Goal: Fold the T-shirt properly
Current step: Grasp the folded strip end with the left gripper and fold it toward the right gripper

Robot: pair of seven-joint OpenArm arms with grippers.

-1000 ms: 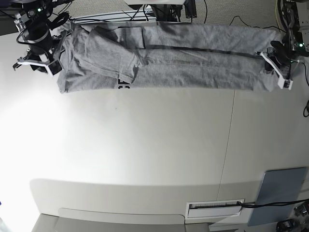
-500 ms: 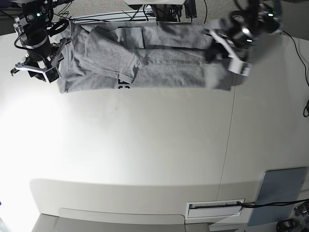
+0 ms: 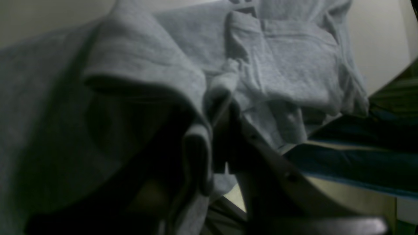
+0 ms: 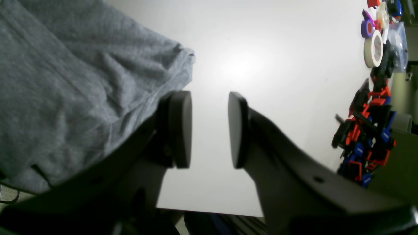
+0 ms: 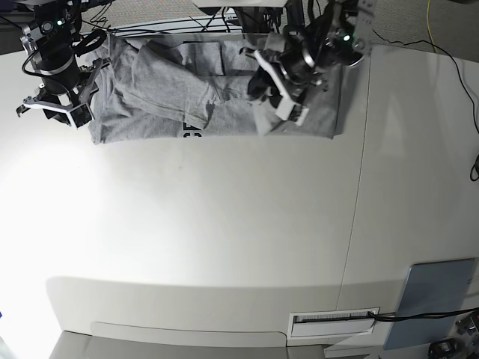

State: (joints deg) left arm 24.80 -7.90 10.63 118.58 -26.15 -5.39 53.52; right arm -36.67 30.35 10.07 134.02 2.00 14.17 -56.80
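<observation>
The heather-grey T-shirt (image 5: 165, 97) lies along the far edge of the white table (image 5: 224, 224), with a bit of black print (image 5: 191, 132) showing at its near edge. My left gripper (image 5: 280, 96) is shut on the shirt's right end and holds it lifted and doubled over the middle of the shirt. In the left wrist view the fabric (image 3: 156, 75) bunches between the fingers of the left gripper (image 3: 212, 137). My right gripper (image 5: 51, 112) is open and empty at the shirt's left edge. In the right wrist view its pads (image 4: 179, 130) stand apart beside the cloth (image 4: 65, 81).
A grey-blue pad (image 5: 438, 299) and a white labelled slot (image 5: 333, 323) sit at the table's near right. Cables run behind the far edge. Tape rolls (image 4: 374, 45) and a pile of red, blue and black parts (image 4: 365, 130) show in the right wrist view.
My left gripper has carried the shirt's right end far to the left, from the table's right edge over the shirt's middle, shortening its spread by about a third. The right arm has hardly moved.
</observation>
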